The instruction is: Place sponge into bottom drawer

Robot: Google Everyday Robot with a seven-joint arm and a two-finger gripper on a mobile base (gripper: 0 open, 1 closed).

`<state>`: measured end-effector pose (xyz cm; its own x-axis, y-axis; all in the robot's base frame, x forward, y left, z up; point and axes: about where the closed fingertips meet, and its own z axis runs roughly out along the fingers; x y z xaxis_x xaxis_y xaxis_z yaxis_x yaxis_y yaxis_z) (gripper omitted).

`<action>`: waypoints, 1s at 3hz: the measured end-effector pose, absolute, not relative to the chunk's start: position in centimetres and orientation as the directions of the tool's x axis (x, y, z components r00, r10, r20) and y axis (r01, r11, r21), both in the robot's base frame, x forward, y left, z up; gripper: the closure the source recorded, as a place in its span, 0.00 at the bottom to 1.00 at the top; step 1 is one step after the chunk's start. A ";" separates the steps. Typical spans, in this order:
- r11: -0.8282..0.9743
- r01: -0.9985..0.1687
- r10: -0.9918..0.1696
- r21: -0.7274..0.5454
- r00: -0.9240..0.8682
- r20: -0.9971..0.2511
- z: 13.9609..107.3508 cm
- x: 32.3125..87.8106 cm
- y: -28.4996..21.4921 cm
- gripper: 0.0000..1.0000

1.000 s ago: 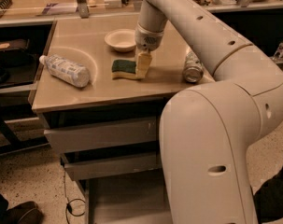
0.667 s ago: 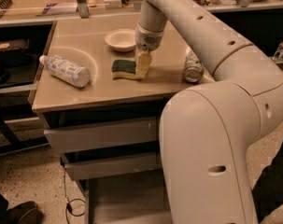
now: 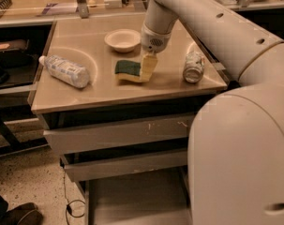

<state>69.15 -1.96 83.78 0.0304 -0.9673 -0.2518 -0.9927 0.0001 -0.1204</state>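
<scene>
The gripper (image 3: 148, 68) hangs low over the table top (image 3: 108, 92), right at the sponge's (image 3: 126, 69) right end, and grips it. The sponge lies green side up, just in front of a white bowl (image 3: 122, 40), between a lying plastic water bottle (image 3: 65, 71) and a drink can (image 3: 194, 67). Below, the bottom drawer (image 3: 132, 198) stands pulled out.

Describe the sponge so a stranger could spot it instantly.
On the tan tabletop above the drawers, look just in front of the white bowl. The sponge lies there at the tool, the only flat thing, dark green over yellow.
</scene>
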 end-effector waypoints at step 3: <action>0.088 -0.996 -0.970 -0.030 -0.079 -0.229 82.8 55.8 -4.7 1.00</action>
